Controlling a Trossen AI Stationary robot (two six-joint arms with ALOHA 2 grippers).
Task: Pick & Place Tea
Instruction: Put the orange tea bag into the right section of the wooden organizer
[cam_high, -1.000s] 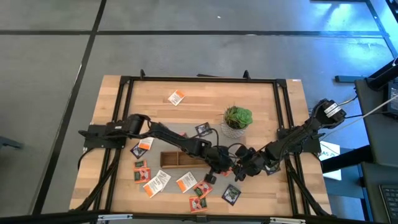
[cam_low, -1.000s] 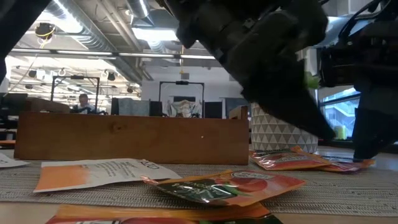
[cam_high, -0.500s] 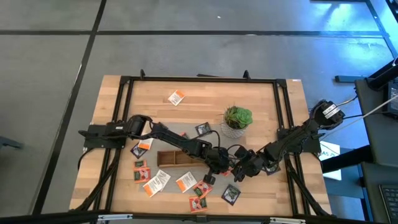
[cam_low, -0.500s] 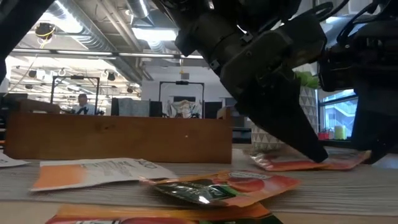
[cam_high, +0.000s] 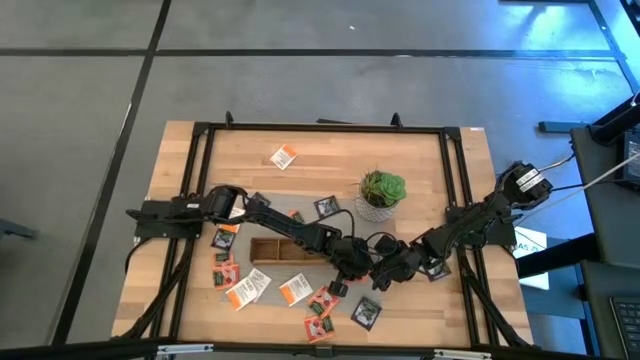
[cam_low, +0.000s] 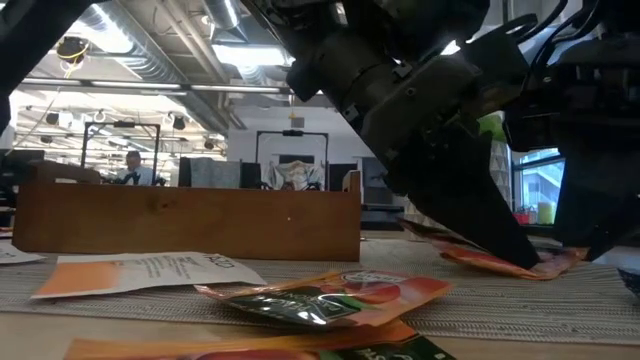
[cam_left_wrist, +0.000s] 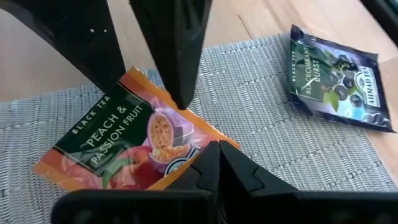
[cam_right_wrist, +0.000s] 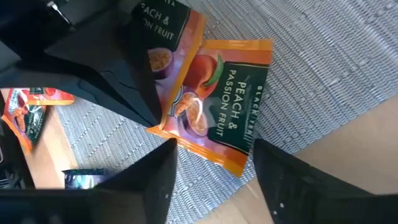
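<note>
Two orange peach-and-passion-fruit tea sachets overlap on the grey woven mat (cam_left_wrist: 273, 106). The nearer sachet (cam_right_wrist: 217, 93) lies partly over the other (cam_right_wrist: 163, 25). My left gripper (cam_left_wrist: 217, 148) is shut, its tips down on the nearer sachet (cam_left_wrist: 118, 143), as the low view (cam_low: 520, 262) also shows. My right gripper (cam_right_wrist: 217, 149) is open, and its two fingers stand on either side of that sachet's edge. In the high view both grippers meet at mid-table: the left (cam_high: 365, 270), the right (cam_high: 388, 274). My left gripper sets its shut fingertips on the nearer sachet's corner (cam_right_wrist: 171, 124), slanting down from the table's left. Whether they only press it or pinch its edge, I cannot tell. The sachet (cam_low: 490, 262) slopes, its pressed end on the mat. My right gripper: whether its fingers (cam_left_wrist: 177, 74) touch the sachet, I cannot tell.
A dark blackcurrant sachet (cam_left_wrist: 336, 68) lies on the mat close by, also in the high view (cam_high: 365, 313). The long wooden tray (cam_high: 280, 250) stands left of the grippers, the potted plant (cam_high: 382, 190) behind them. Several loose sachets (cam_high: 245, 290) lie near the front left.
My left gripper has come down onto the orange sachet, whose free end has tipped up a little. The wooden tray and the loose sachets around it have slid a little toward the table's left edge.
</note>
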